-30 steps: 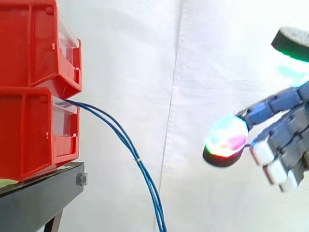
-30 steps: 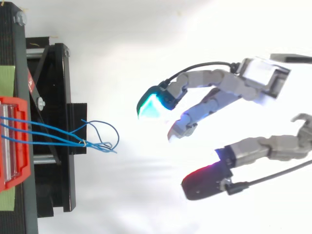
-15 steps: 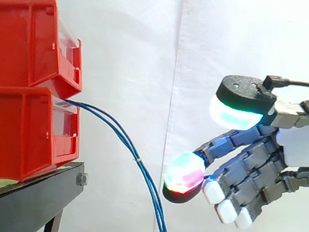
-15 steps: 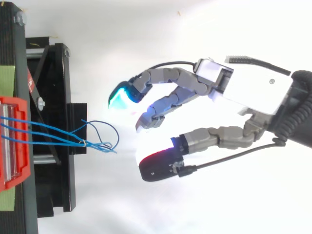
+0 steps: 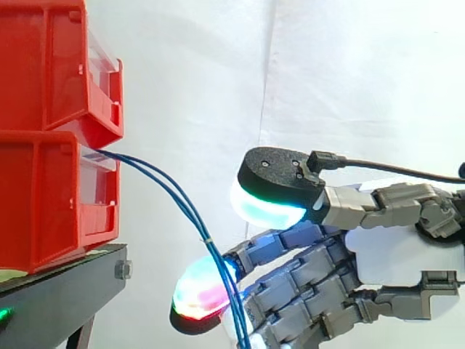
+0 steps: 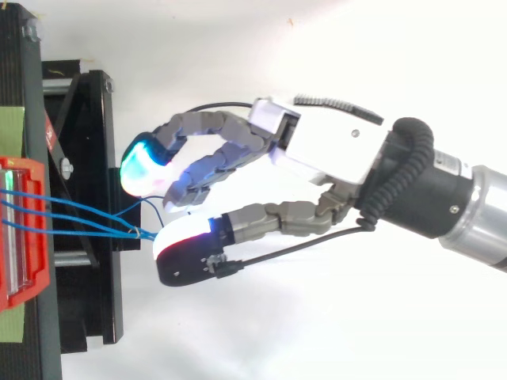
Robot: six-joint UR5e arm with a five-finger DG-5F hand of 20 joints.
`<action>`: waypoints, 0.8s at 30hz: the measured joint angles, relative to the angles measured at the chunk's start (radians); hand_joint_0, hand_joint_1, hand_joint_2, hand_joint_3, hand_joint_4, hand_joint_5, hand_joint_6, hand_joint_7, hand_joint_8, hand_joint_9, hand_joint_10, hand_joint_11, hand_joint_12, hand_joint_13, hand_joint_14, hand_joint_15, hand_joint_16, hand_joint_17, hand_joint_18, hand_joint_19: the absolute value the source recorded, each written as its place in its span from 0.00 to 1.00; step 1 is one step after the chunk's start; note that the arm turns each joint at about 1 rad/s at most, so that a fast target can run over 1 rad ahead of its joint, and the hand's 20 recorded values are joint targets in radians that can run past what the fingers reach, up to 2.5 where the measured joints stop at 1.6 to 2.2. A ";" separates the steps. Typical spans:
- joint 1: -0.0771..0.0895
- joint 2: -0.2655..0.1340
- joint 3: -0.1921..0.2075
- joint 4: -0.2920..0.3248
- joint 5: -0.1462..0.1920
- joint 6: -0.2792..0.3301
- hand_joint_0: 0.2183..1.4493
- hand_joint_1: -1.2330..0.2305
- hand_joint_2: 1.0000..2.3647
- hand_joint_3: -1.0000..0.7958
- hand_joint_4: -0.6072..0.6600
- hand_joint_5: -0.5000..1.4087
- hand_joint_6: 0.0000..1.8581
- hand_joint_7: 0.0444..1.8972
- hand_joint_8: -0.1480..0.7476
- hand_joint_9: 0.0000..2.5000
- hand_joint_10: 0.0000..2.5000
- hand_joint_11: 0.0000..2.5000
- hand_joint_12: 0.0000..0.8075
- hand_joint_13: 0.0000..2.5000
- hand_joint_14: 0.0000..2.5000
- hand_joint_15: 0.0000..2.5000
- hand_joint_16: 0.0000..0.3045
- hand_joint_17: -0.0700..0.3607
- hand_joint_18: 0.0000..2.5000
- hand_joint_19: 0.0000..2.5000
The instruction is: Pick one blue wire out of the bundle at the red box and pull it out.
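Observation:
A few blue wires (image 5: 176, 198) leave the front of the lower red bin (image 5: 43, 200) and droop down to the right, bound by a small tie part way along. From above, the wires (image 6: 79, 223) run out of the red bin (image 6: 22, 237) to a knot of loops. My hand (image 5: 396, 251) reaches in from the right and is open, fingers loosely bent. A glowing fingertip (image 5: 197, 299) lies just behind the wires, while the thumb pad (image 5: 270, 190) hovers above and to their right. In the top view the hand (image 6: 337, 150) straddles the wire loops, covering part of them.
A second red bin (image 5: 51, 65) is stacked on the lower one. Both rest on a black stand (image 5: 62, 298), whose frame (image 6: 87, 158) juts toward the hand. A white curtain hangs behind.
The hand has travelled left from the right edge to the wires, its fingertips now at the hanging bundle. The wires and bins have stayed still.

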 measured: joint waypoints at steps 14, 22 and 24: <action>0.022 -0.005 0.017 0.008 0.001 -0.015 0.30 0.33 0.01 0.33 0.74 0.20 0.27 0.62 0.53 0.34 0.01 0.20 0.50 0.36 0.01 0.21 0.17 0.43 0.30 0.23; 0.024 -0.005 0.025 0.011 0.003 -0.018 0.31 0.32 0.01 0.33 0.74 0.20 0.28 0.61 0.53 0.33 0.00 0.19 0.50 0.35 0.01 0.21 0.17 0.44 0.29 0.23; 0.024 -0.005 0.025 0.011 0.003 -0.018 0.31 0.32 0.01 0.33 0.73 0.20 0.29 0.61 0.53 0.33 0.00 0.19 0.51 0.34 0.01 0.21 0.17 0.44 0.29 0.23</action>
